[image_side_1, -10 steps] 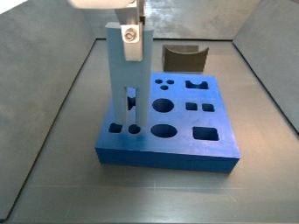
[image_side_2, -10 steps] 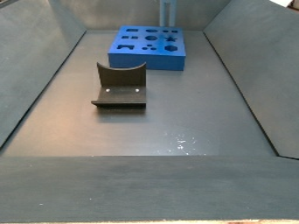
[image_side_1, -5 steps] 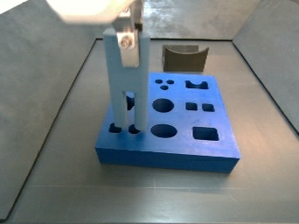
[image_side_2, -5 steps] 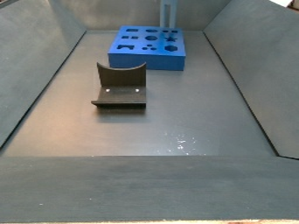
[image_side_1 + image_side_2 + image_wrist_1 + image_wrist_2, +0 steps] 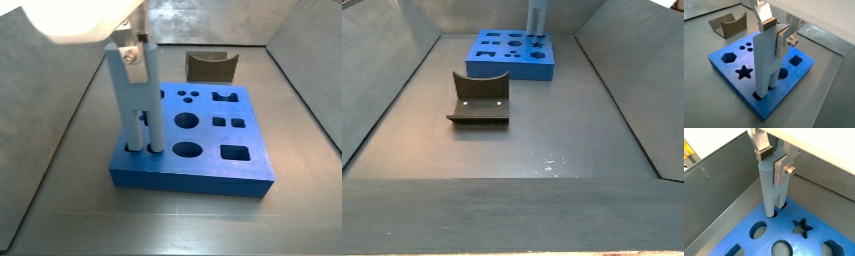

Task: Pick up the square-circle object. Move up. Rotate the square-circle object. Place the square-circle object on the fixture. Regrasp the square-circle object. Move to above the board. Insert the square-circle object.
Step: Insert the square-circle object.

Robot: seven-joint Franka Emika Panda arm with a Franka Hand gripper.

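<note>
The square-circle object point(image 5: 765, 62) stands upright with its long axis vertical, its top end clamped between the closed fingers point(image 5: 765, 16) of the gripper point(image 5: 773, 22) straight above it, and its bottom end still just above two holes near the edge of the board point(image 5: 734, 64). The board lies flat on the grey floor, its other holes open around the peg, so the remaining push looks straight down. The fixture point(image 5: 211, 66) stands empty, well apart behind the board.
</note>
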